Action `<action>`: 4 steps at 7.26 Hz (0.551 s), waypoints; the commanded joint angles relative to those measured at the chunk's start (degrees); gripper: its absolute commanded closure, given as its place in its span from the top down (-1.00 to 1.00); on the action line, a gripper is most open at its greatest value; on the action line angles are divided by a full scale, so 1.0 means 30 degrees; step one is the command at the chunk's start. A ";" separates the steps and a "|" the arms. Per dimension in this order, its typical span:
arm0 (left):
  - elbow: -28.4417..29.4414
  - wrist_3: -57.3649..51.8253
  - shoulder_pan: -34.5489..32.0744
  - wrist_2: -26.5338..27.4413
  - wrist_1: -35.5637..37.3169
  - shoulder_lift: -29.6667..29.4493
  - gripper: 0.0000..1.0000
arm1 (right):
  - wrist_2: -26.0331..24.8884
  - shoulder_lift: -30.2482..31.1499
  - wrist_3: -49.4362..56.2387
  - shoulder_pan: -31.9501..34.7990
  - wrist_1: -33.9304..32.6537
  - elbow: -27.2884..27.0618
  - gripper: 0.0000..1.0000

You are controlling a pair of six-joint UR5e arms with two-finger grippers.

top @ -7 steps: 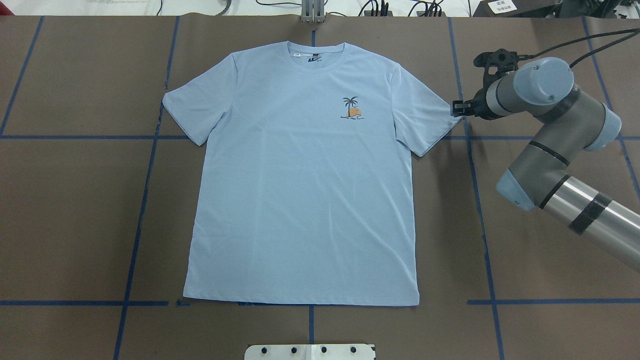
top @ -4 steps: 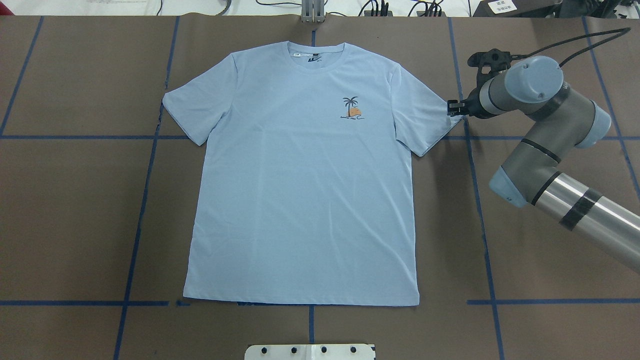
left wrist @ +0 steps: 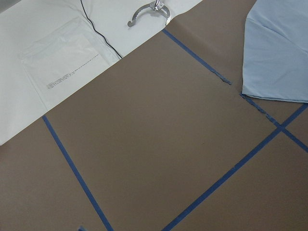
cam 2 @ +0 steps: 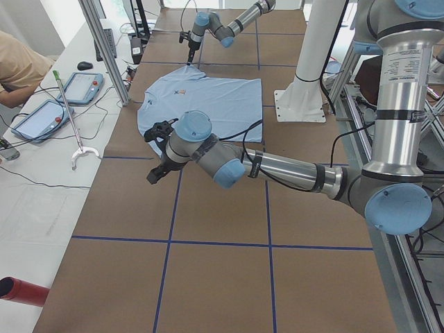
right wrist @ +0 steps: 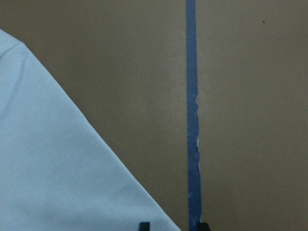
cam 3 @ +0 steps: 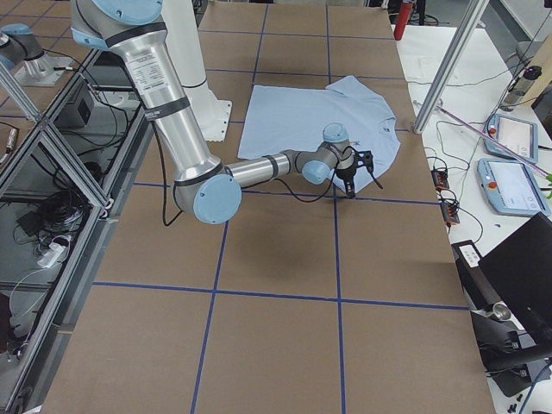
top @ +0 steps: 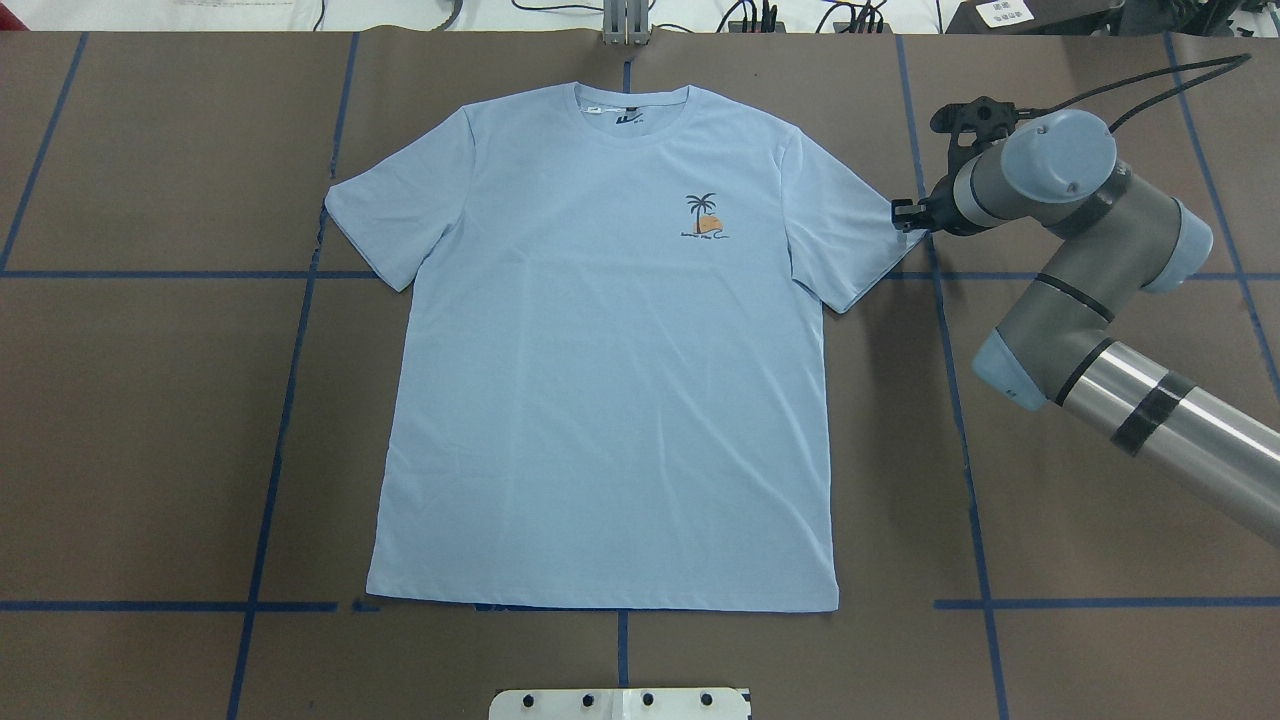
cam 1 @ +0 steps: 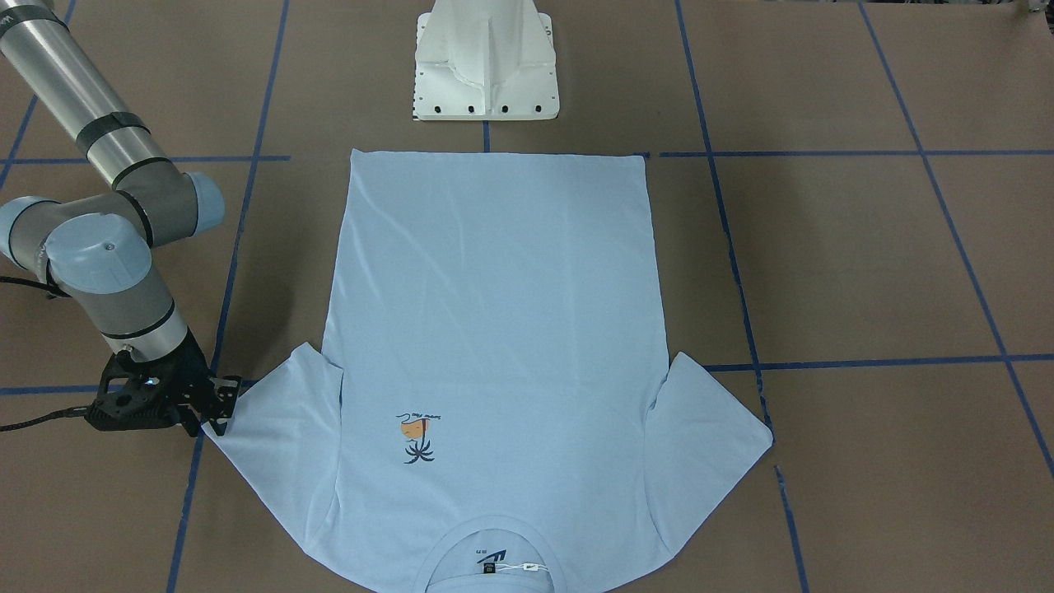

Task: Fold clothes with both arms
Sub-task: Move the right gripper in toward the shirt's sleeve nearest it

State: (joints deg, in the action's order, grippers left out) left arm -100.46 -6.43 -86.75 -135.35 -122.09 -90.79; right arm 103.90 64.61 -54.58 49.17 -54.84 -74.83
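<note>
1. Right gripper [top: 903, 215]: jaws apart, nothing clamped. In the wrist view its two fingertips [right wrist: 144, 225] stand either side of the sleeve corner, low over the table [top: 150, 420].
2. Sleeve [top: 850, 230] on the robot's right: lies flat, its tip right at that gripper, just beside a blue tape line [right wrist: 192, 120].
3. Left gripper [cam 2: 154, 175]: seen only from the side camera, its jaws wide open. It hangs over bare brown table, apart from the shirt's left edge.
4. T-shirt [top: 600, 380]: spread flat mid-table, print up, collar [top: 632, 112] on the far side from the robot, hem toward the white pedestal base [cam 1: 486, 66].
</note>
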 commanded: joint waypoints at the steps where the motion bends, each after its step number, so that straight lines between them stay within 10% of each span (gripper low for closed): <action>1: -0.0001 0.0004 0.0000 0.0029 -0.0025 0.0000 1.00 | 0.0024 0.0026 0.0117 -0.0013 0.0029 -0.0018 -1.00; 4: -0.0030 0.0033 0.0000 0.0000 0.0004 0.0000 1.00 | -0.0355 -0.0585 -0.0145 -0.0042 -0.0697 -0.1067 -1.00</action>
State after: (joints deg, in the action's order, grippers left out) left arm -100.52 -6.38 -86.75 -135.34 -122.15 -90.79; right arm 103.49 63.99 -54.48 49.08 -55.40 -76.21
